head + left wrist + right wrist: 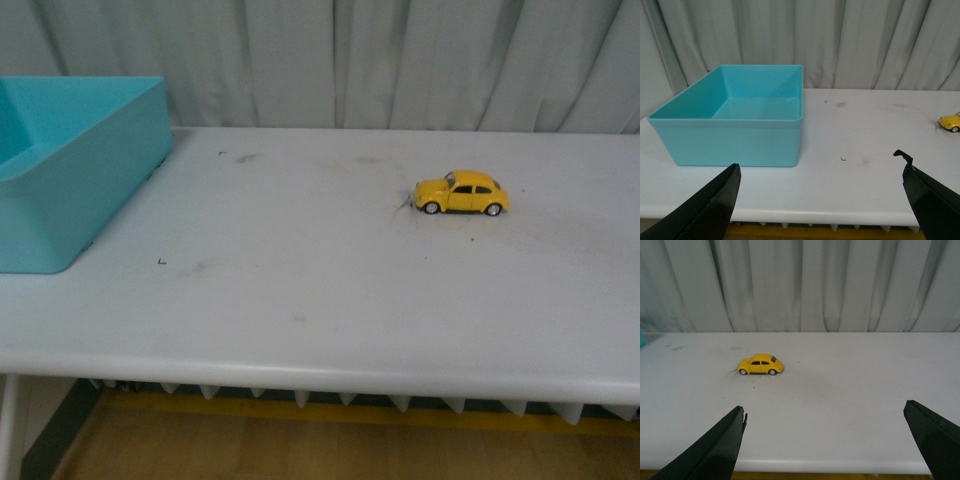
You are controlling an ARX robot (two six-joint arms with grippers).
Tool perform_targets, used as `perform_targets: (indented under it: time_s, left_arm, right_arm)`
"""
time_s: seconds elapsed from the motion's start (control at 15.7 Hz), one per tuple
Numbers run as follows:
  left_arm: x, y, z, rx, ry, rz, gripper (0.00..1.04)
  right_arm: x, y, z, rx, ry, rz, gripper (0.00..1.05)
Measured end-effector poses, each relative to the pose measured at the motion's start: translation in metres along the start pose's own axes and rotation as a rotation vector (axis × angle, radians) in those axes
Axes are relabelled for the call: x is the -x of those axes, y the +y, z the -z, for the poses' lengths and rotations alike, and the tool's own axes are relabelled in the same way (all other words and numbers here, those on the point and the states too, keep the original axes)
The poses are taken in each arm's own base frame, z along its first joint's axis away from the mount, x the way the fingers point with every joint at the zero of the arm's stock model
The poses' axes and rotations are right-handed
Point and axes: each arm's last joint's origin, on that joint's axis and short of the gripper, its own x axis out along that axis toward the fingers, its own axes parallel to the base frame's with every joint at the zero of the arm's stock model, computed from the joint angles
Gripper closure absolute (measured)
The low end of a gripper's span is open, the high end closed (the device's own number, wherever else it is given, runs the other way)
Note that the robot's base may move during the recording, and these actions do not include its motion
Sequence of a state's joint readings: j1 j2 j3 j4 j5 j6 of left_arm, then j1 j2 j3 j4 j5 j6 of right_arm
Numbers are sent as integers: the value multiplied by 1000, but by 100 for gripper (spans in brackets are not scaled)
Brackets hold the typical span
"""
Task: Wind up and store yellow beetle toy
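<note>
Grey curtains (400, 60) are hung behind a white bench (300, 300). On the bench, the beetle (462, 193) is parked on its four wheels at about 2 o'clock from the middle, well apart from everything else. Its nose is turned to 9 o'clock, so its long side is shown to the robot. A car set side-on like this can likely be pinched across its body with ease.

A blue box (70, 220) is set at 9 o'clock, at the bench's left end. Its top is open and nothing is seen inside. It is likely meant as the place where the toy will be stored.

No arm is seen from the front. The left hand (816, 160) is held with its fingers wide apart, with nothing between them, and is aimed at the box. The right hand (825, 406) is spread wide too, with nothing in it, and is aimed at the beetle well ahead of it. No step is judged to be done yet: the toy is not wound and not stored. A reach by the right hand is judged to come first.
</note>
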State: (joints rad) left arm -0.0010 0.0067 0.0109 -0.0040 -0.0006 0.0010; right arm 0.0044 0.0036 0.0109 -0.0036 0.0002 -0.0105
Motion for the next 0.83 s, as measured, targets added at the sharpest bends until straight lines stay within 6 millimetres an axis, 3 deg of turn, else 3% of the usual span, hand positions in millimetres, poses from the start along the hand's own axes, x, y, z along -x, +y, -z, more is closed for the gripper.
perform_targets:
  time_s: [0.83]
  left_arm:
    - [0,0,0,1,0,0,7]
  right_arm:
    - [0,0,0,-2,1,0,6]
